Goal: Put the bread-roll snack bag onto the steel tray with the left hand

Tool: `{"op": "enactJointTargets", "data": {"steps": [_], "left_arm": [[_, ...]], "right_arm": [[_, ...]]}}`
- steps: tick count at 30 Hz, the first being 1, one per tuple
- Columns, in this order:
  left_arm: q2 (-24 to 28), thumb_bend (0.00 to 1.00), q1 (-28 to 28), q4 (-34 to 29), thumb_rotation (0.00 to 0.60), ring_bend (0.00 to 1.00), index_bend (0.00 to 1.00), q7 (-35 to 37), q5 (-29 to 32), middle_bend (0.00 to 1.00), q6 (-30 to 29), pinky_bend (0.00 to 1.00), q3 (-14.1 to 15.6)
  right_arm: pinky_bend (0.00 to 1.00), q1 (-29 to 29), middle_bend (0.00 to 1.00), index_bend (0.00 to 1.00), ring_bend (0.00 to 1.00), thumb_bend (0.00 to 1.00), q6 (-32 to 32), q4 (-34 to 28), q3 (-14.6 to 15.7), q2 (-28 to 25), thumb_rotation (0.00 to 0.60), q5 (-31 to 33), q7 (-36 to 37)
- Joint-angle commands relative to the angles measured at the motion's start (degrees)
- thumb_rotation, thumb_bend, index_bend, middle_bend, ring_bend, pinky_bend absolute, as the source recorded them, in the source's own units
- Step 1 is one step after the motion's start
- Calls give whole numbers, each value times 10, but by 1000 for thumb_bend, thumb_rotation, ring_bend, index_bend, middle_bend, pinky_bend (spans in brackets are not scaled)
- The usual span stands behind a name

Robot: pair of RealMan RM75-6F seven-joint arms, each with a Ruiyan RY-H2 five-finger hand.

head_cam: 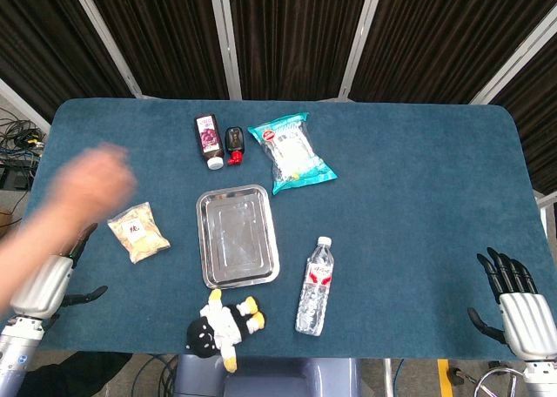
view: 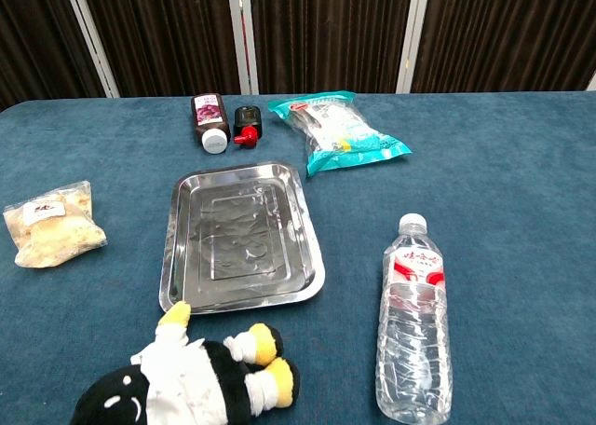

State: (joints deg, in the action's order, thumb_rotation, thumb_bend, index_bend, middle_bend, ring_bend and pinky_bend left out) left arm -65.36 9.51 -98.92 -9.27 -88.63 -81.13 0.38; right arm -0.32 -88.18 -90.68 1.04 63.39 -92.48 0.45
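Your target, the small clear bag of pale golden bread rolls with a white label (head_cam: 138,232), lies flat on the blue cloth, on the left part of the table and well left of the shallow rectangular steel tray (head_cam: 238,236), which sits empty near the middle. The bag's long axis runs on a slant, from far-left to near-right in the head view, so one short end points roughly towards the tray.

The relation to work from: the bag lies just to the right of and a little farther out than your left hand (head_cam: 52,284), which sits at the near-left edge of the table. Its dark fingers are apart and hold nothing. A blurred human arm (head_cam: 61,218) crosses above it, so you cannot tell the full finger pose. The right hand (head_cam: 513,301) is at the near-right corner, far across the table, fingers spread and empty; the left is plainly the nearer one.

In my judgement you need a short reach out and to the right, closing across the bag's narrow width, then a carry rightward to the tray.

Around the tray: a black-and-white plush penguin with yellow feet (view: 186,378) just at its near edge, a clear plastic water bottle with a red-and-white label (view: 414,327) to its right, a teal snack packet (view: 335,131) and two small dark bottles (view: 223,122) beyond it.
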Motion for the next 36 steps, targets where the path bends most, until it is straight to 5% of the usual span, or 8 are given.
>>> {"op": "enactJointTargets", "data": {"steps": [1,9,18,23,30,33,36], "left_arm": [[0,32,0,0,600,0,0,0,0,0,0,13,0],[2,32,13,-4,600,0,0,-14,14,0,34,13,1],[-19,56,79,6,600,1,1,-96,139,0,156,126,-39],[-81,71,141,87,600,19,22,-172,240,0,226,160,-76],[-158,76,194,148,600,21,37,-242,342,14,270,160,-87],[-189,143,207,171,600,120,170,-258,361,144,264,237,-90],[-217,287,207,186,600,432,469,-249,347,485,228,533,-94]], "right_arm": [[75,0,0,0,0,303,0,0,0,0,600,0,0],[75,-1,0,0,0,303,-2,-5,0,-1,600,-2,3],[76,-1,0,0,0,303,0,-8,-1,-2,600,4,6],[76,0,0,0,0,303,0,-8,-1,-4,600,2,11],[75,-2,0,0,0,304,-5,-9,-1,-5,600,-2,12],[76,-2,0,0,0,303,-7,-10,-1,-7,600,-2,17],[75,-3,0,0,0,303,-9,-8,-2,-8,600,-1,22]]}}
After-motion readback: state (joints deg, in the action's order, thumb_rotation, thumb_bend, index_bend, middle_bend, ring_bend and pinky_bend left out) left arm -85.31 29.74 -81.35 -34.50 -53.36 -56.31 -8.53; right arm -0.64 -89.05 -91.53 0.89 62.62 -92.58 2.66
